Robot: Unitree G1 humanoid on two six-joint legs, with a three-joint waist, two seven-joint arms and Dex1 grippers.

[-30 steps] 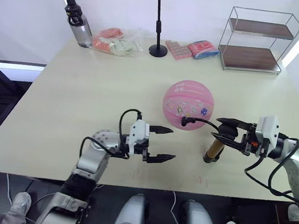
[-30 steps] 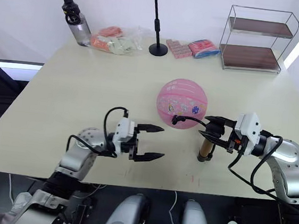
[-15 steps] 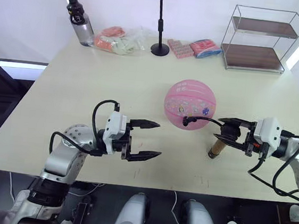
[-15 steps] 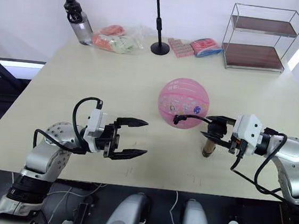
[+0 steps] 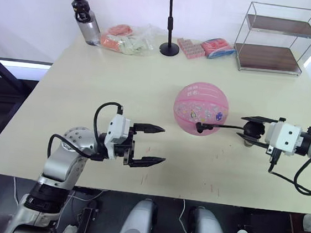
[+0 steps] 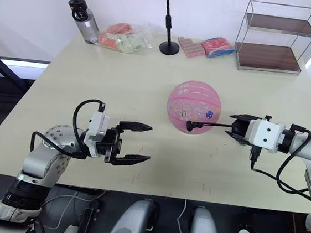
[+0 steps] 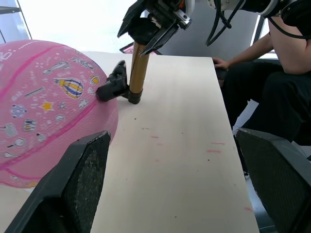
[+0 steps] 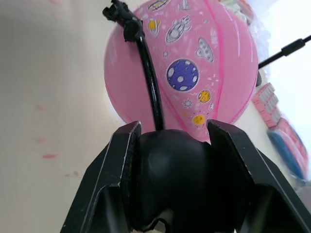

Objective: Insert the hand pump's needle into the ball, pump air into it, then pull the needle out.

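- Ball (image 5: 201,108) sits round mid-table, hose end plugged into its near side.
- Right gripper (image 7: 154,25) clamps the hand pump (image 7: 137,68) by its black handle, upright beside the ball.
- Left gripper (image 5: 153,145) hangs wide open, holding nothing (so the ball's unbraced; hard strokes could roll it and yank the needle).

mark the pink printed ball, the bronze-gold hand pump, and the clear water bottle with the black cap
pink printed ball (image 5: 201,108), left eye view, middle of its top face
bronze-gold hand pump (image 7: 137,69), left wrist view, on the metal cylinder
clear water bottle with black cap (image 5: 86,23), left eye view, on its body
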